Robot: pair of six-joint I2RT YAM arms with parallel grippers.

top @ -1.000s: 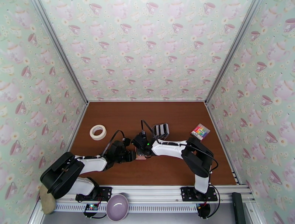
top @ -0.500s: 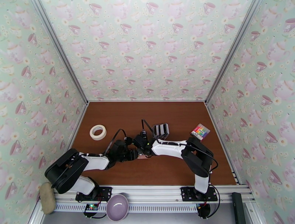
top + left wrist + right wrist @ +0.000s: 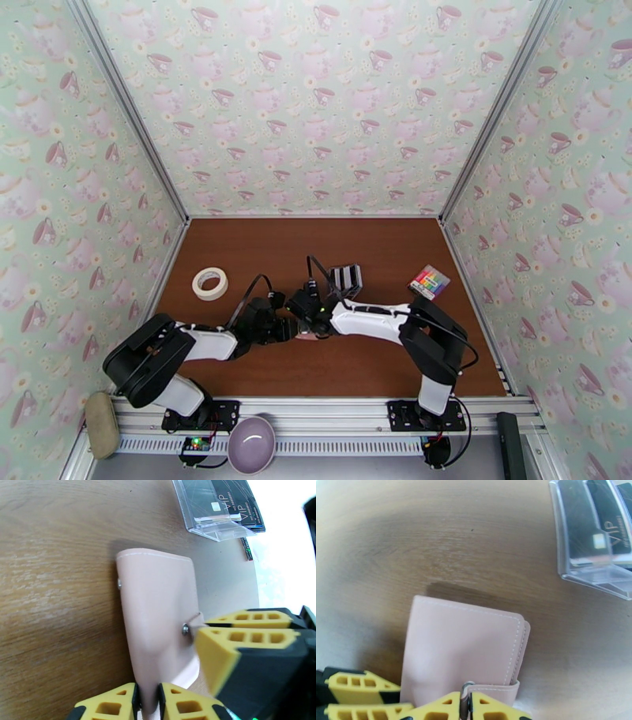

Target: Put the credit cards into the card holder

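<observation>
Card holder: the pink card holder is lying flat and folded shut on the brown table, between the two claws.
Left claw: the left claw is pressed together on the near edge of the card holder, and a thin strip of pink is seen between its fingers.
Right claw: the right claw is pinched on the snap tab, next to the metal stud.
Credit cards: the credit cards are stood in a clear plastic stand beyond the card holder, near it but not touching. None has been put inside yet.
Step in hand: it is judged that the snap is being undone so that the card holder can be opened.
How to do it well: the body should be kept down firmly by the left claw while the tab is peeled up and away from the stud by the right claw. The pull should be slow and along the tab, not sideways, otherwise the whole card holder may be lifted or may slip out of the left grip.
Changed since one second ago: the left claw has been brought closer to the card holder, so that less pink is left visible from above. The left elbow has also been moved toward it.
Unchanged: the cards and the tape roll, far left of the card holder, are found in the same places.
</observation>
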